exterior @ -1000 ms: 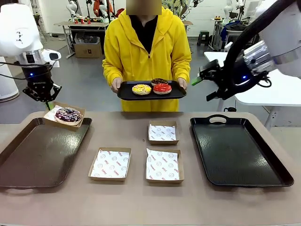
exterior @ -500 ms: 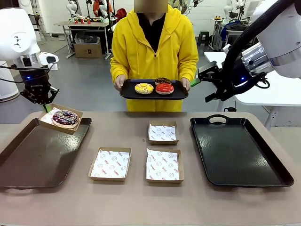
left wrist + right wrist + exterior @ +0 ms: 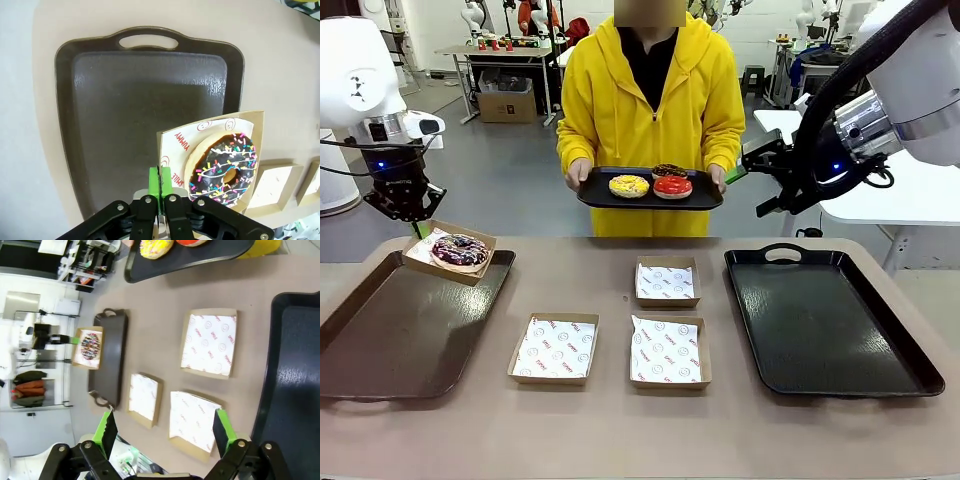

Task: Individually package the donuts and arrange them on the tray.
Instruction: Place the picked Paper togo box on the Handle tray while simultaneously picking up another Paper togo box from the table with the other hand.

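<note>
Hanging in its paper-lined box (image 3: pixel 423 243), the sprinkled chocolate donut (image 3: pixel 460 250) sits over the right edge of the brown tray (image 3: pixel 380 340), the edge nearest the table's middle. In the left wrist view part of the box juts past the tray's rim over the tabletop. Its underside does not touch the tray yet. The left claw (image 3: pixel 160 180) is pinched tight on the left side wall of the box, so donut and box stretch away from the fingers toward the table's centre. The bare tray bed lies the other way, toward the robot's left. We judge the setting-down must go that way, and the left arm is the one to do it. The right claw (image 3: pixel 166 429) hangs wide and empty, high up beside the black serving tray (image 3: pixel 595 195) the person holds, which carries a yellow donut (image 3: pixel 629 185), a red donut (image 3: pixel 672 186) and a second chocolate one (image 3: pixel 668 171). Three empty boxes (image 3: pixel 554 348) wait on the table. Against a second ago, the box has dropped slightly and drifted to the robot's left, and the person has shifted toward the right arm.
</note>
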{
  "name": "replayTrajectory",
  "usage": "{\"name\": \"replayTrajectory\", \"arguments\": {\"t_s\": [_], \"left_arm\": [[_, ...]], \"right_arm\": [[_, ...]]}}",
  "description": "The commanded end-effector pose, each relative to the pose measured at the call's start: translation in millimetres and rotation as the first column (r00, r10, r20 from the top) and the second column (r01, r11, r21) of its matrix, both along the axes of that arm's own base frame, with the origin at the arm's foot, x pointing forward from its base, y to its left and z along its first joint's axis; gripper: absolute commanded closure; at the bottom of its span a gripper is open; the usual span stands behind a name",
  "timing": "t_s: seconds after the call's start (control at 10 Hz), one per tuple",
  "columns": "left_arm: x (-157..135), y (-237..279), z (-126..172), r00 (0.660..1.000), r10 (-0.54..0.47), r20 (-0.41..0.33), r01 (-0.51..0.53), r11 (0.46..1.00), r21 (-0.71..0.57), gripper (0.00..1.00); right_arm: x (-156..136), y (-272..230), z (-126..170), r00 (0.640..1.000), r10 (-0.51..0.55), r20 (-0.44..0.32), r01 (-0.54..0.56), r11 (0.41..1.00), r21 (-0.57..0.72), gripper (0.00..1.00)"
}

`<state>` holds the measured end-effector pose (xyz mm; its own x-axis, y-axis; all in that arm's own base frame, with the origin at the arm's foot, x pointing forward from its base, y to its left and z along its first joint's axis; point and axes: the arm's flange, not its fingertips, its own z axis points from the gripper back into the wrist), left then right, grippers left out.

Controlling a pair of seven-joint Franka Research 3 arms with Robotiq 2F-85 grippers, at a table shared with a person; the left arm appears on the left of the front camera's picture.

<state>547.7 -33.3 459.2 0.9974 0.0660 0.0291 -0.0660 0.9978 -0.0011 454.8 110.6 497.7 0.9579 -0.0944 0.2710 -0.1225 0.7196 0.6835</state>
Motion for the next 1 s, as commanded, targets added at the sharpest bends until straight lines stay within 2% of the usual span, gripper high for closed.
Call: {"name": "replayTrajectory", "arguments": {"t_s": [0.0,0.4,0.6,0.9], "left_arm": [[12.5,-8.0,-8.1,0.997,-0.068,-0.021,0.068,0.997,0.022,0.99],[22.5,3.7,-41.8,0.989,-0.145,-0.032,0.146,0.989,0.029,0.99],[26.5,9.3,-48.4,0.989,-0.147,-0.024,0.148,0.989,0.019,0.99],[21.5,3.1,-51.4,0.99,-0.135,-0.043,0.136,0.99,0.03,0.99]], "right_arm": [[10.6,27.3,4.9,0.998,-0.043,-0.043,0.032,0.974,-0.226,0.0],[52.0,99.1,-1.9,0.991,-0.071,-0.112,0.009,0.881,-0.472,0.0],[68.5,123.5,-18.6,0.983,-0.091,-0.161,-0.01,0.842,-0.54,0.0],[84.1,142.7,-41.5,0.971,-0.128,-0.203,-0.014,0.813,-0.583,0.0]]}}
